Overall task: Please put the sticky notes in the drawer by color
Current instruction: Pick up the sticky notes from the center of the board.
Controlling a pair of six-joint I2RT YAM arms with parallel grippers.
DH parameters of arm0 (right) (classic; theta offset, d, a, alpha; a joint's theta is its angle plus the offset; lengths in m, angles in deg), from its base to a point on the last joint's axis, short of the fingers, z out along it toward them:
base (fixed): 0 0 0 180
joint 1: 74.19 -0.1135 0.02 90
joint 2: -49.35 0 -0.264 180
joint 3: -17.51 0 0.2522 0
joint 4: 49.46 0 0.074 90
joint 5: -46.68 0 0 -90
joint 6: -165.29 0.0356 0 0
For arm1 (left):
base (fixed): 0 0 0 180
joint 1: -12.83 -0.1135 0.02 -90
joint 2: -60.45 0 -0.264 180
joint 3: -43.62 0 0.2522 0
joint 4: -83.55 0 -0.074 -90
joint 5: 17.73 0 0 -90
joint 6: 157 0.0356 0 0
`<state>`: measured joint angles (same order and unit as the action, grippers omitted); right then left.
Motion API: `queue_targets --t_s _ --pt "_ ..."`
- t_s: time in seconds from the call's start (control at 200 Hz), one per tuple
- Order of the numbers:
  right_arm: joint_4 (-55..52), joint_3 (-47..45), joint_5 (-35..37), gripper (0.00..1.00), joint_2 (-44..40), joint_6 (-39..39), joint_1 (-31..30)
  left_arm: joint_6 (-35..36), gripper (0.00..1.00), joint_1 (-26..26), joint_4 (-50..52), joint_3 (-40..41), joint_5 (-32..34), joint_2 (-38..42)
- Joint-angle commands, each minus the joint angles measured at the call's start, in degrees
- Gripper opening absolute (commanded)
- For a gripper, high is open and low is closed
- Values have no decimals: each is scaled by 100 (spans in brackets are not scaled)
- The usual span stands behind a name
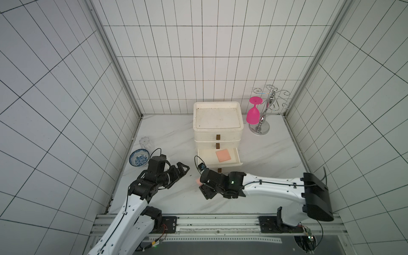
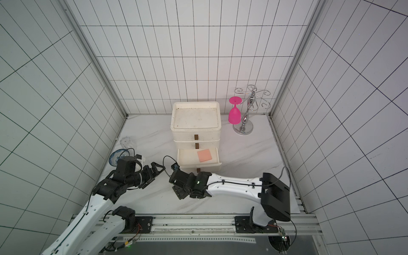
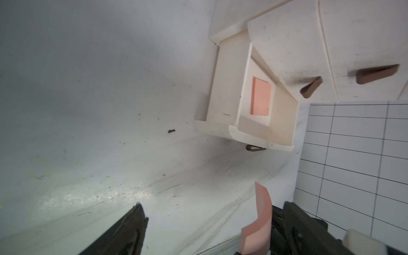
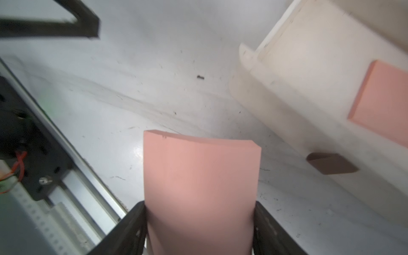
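Right gripper (image 4: pixel 199 205) pinches a bowed salmon pad (image 4: pixel 201 176) near the open bottom drawer (image 1: pixel 206 156); second salmon pad (image 1: pixel 223 155) inside. Left gripper (image 1: pixel 182 171) spread, empty.

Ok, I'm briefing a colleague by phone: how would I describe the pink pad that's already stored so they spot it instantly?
Find the cream-white chest of drawers at the back of the table. Its bottom drawer is pulled open, with a salmon pink pad lying flat inside. The other pink pad is bent in the right tool, outside the chest.
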<state>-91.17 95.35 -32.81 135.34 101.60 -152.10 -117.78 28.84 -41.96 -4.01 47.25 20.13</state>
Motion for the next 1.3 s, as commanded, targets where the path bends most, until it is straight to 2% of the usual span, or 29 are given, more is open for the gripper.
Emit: queue_targets --t_s 0.0,0.085,0.16,0.23,0.38,0.485,0.605,0.625,0.745,0.8,0.879,0.969,1.019,1.179,1.244,1.299 --pt "-288 -17 65 73 -872 -220 293 -292 98 -10 -986 -263 -1268 137" --pt "-328 -187 -27 73 -1521 -272 525 -1069 97 27 -2005 -195 -2078 138" --pt "-379 -298 -96 73 -1983 -323 688 -1616 94 264 -2860 -192 -2367 115" --pt "-484 -327 -149 73 -2271 -336 804 -1728 89 701 -3097 -367 -2145 104" --pt "-642 -341 -232 73 -2535 -345 865 -1838 86 1968 -3750 -558 -1218 -214" --pt "-653 -315 -425 73 -2569 -319 866 -1778 84 2467 -4037 -687 -1081 -710" --pt "-651 -321 -496 73 -2656 -277 865 -1756 80 2521 -4126 -858 -1346 -1263" --pt "-659 -325 -500 73 -2682 -280 865 -1771 77 2528 -4208 -852 -1364 -1316" --pt "-669 -374 -497 73 -2828 -231 865 -1837 74 2521 -4421 -840 -1314 -1451" --pt "-669 -398 -513 73 -2873 -216 865 -1836 68 2522 -4442 -867 -1280 -1466" --pt "-664 -445 -546 73 -2943 -175 868 -1821 53 2524 -4462 -884 -1235 -1472" --pt "-662 -470 -610 72 -2975 -136 866 -1835 50 2522 -4545 -877 -1210 -1512" --pt "-644 -484 -611 72 -2966 -117 867 -1873 41 2522 -4616 -867 -1244 -1562" --pt "-613 -451 -593 72 -2851 -78 866 -2070 36 2548 -5013 -752 -1403 -1685" --pt "-595 -425 -588 72 -2794 -42 874 -2141 27 2552 -5187 -680 -1435 -1686" --pt "-592 -408 -552 72 -2756 -13 874 -2135 15 2553 -5194 -657 -1460 -1676"
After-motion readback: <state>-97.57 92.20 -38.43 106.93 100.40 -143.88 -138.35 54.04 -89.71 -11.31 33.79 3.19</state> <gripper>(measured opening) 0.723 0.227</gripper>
